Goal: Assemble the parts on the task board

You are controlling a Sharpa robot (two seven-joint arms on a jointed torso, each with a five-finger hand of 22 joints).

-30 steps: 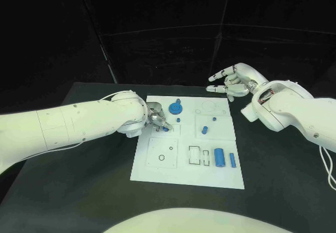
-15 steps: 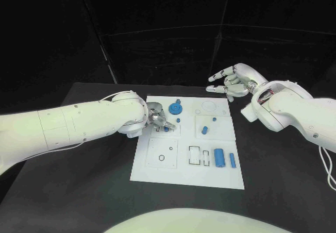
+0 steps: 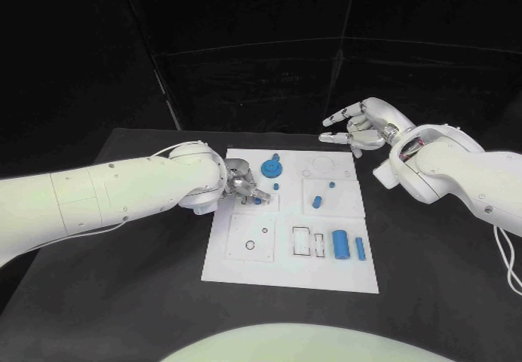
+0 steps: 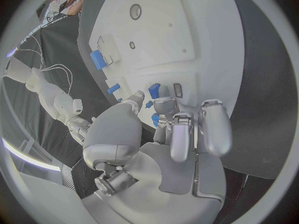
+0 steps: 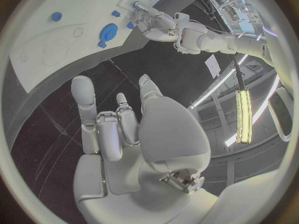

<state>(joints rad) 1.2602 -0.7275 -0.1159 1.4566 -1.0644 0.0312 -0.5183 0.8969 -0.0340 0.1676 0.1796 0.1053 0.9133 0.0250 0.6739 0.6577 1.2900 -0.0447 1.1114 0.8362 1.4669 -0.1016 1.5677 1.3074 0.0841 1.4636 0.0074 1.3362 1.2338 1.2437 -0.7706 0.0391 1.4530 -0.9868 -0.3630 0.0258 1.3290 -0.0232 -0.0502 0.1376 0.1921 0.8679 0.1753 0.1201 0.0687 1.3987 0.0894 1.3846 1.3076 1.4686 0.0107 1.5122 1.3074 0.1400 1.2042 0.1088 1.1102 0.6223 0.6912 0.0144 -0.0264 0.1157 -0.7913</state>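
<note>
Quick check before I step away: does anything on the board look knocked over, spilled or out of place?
Nothing stands out. The task board lies flat, the blue parts sit on it, and the left hand works at one small part.

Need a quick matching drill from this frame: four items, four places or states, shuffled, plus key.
Items:
1. silver left hand
2. silver right hand
3. large round blue gear-like part
4. long blue cylinder

Places or states:
A. lies in the board's near right area, beside a smaller blue bar
B. raised past the white task board's far right corner, holding nothing, fingers apart
C. on the board's far part, near the middle
D. at the board's left edge, fingers closed on a small blue part

Pairs: 1-D, 2-B, 3-C, 4-A
</note>
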